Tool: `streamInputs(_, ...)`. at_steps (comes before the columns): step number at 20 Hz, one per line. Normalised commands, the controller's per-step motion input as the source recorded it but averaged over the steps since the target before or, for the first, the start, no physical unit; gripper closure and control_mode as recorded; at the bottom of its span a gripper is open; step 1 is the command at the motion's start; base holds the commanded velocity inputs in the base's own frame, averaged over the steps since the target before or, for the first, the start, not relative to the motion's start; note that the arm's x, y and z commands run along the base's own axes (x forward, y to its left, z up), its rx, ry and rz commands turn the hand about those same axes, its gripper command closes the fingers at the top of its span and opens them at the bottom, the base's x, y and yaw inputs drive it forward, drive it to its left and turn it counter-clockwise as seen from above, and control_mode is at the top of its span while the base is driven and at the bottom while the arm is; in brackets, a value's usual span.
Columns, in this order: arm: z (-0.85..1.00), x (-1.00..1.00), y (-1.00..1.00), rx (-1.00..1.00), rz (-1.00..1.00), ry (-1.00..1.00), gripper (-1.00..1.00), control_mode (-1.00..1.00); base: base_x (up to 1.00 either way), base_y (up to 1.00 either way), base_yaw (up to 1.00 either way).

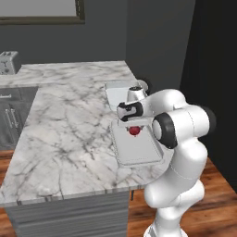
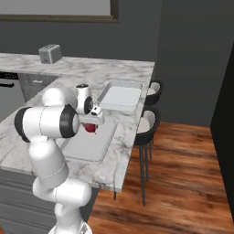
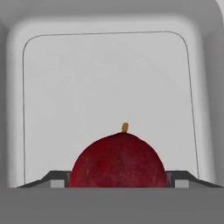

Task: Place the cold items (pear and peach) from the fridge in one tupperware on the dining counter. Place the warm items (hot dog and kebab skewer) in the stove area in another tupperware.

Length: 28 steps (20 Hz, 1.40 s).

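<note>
Left base view: a marble table (image 1: 69, 129), white with grey veins, carries two shallow rectangular containers of pale plastic with rounded corners. The near tupperware (image 1: 139, 150) lies by the table's right edge; the far tupperware (image 1: 116, 91) sits just beyond it. A round dark red fruit (image 1: 134, 131) hangs under the gripper (image 1: 134, 127), over the near container's far end. A metal toaster (image 1: 6, 62) stands at the far left corner. The walls are dark grey and the floor is warm brown wood.

Right base view: the same red fruit (image 2: 92, 128) sits between the fingers of the gripper (image 2: 92, 126), above the near tupperware (image 2: 91, 145). The far tupperware (image 2: 119, 97) lies beyond it. Two dark stools with pale seats (image 2: 147, 123) stand beside the table's edge (image 2: 130, 132).

Hand view: the smooth red fruit (image 3: 118, 162), with a short yellow stem, is grasped between the two dark fingers (image 3: 51, 180), which stand wide apart, one touching each side of it. Behind it spreads the near tupperware's flat floor (image 3: 109, 78), with raised rounded walls.
</note>
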Motion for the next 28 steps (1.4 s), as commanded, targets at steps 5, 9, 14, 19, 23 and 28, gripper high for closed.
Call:
streamInputs(5,-0.37,0.16,0.00,0.00,0.00,0.00,1.00,-1.00,0.00,0.00,0.00)
streamInputs(9,-0.26,0.08,0.04,0.00,0.00,0.00,1.00,-1.00,0.00,0.00,0.00)
streamInputs(14,-0.20,0.00,0.08,0.00,0.00,0.00,-1.00,-1.00,0.00,0.00,0.00)
streamInputs(19,-0.03,0.00,0.00,0.00,0.00,0.00,-1.00,-1.00,0.00,0.00,0.00)
streamInputs(23,0.00,-0.06,0.00,0.03,-0.01,0.00,-1.00,-1.00,0.00,0.00,0.00)
streamInputs(28,0.10,-0.27,-0.03,0.04,0.00,-0.04,-1.00,-1.00,0.00,0.00,0.00)
